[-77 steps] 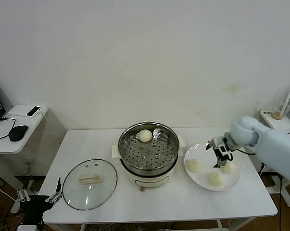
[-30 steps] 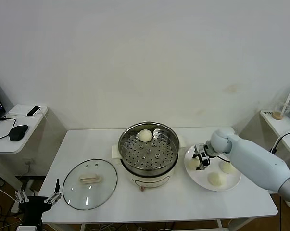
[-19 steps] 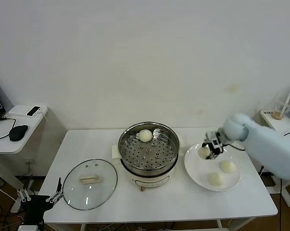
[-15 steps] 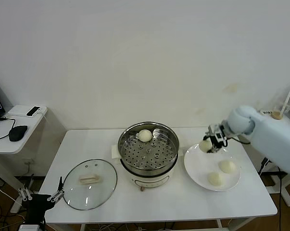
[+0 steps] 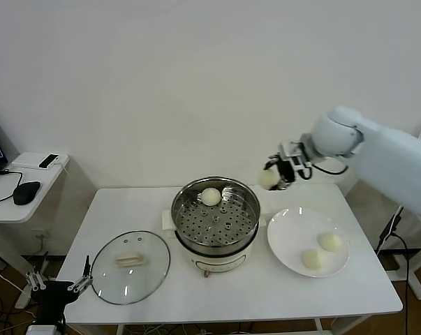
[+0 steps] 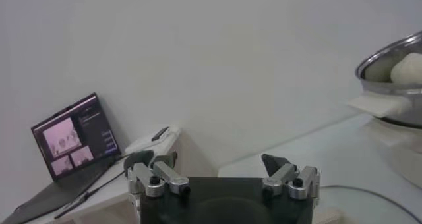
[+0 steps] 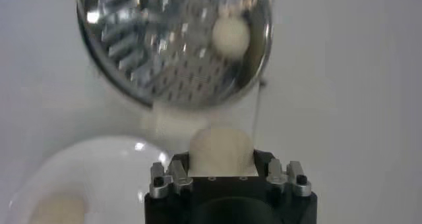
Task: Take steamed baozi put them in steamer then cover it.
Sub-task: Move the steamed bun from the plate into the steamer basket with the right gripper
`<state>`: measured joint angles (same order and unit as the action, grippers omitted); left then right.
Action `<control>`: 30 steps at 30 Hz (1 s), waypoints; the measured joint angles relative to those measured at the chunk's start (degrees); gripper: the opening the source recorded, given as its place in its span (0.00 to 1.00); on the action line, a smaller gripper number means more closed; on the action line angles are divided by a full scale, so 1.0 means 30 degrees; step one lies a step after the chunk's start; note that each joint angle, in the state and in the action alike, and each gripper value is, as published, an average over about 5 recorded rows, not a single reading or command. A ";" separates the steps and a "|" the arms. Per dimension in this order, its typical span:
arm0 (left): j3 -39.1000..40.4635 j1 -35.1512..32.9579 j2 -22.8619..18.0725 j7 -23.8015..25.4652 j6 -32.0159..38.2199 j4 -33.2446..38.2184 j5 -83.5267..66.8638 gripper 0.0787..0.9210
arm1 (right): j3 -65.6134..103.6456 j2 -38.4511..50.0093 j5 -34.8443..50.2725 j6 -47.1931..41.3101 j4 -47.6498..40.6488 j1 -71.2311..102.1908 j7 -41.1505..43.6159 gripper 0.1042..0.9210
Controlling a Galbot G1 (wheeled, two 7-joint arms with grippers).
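1. The left gripper (image 5: 56, 286) is held level, well above table height, at the table's (image 5: 224, 296) front left corner, its jaws spread wide with nothing between them.
2. The cover (image 5: 130, 266) lies flat on the table at the left, just beside the steamer (image 5: 215, 222), its cream handle facing up.
3. The steamer stands at the table's middle, uncovered; one baozi in the steamer (image 5: 210, 197) rests on the perforated tray at its far side.
4. The right gripper (image 5: 274, 176) is raised above the table, just right of the steamer's far rim. Its jaws are closed on a held baozi (image 5: 268, 179), which sits between the fingertips and bulges beyond them.
5. A white plate (image 5: 290, 227) lies right of the steamer, with two plate baozi (image 5: 321, 250) on its right half.
6. No readable writing or brand shows on any of these.
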<state>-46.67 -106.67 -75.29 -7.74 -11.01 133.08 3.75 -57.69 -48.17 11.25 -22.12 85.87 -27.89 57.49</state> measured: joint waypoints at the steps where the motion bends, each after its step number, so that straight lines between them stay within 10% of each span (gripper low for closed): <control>1: -0.0034 0.0004 -0.0008 0.0000 0.0002 -0.0022 -0.0017 0.88 | -0.0138 -0.0459 0.0244 -0.0208 -0.0141 -0.0015 -0.0160 0.63; 30: -0.0523 0.0127 -0.0272 -0.0008 0.0022 0.0007 -0.0138 0.88 | -0.2216 -0.9030 0.2574 -0.3933 -0.5448 0.2332 -0.2591 0.63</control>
<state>-48.24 -106.28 -76.11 -7.77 -10.95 133.10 3.33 -64.34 -75.26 18.97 -33.91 69.53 -20.89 49.72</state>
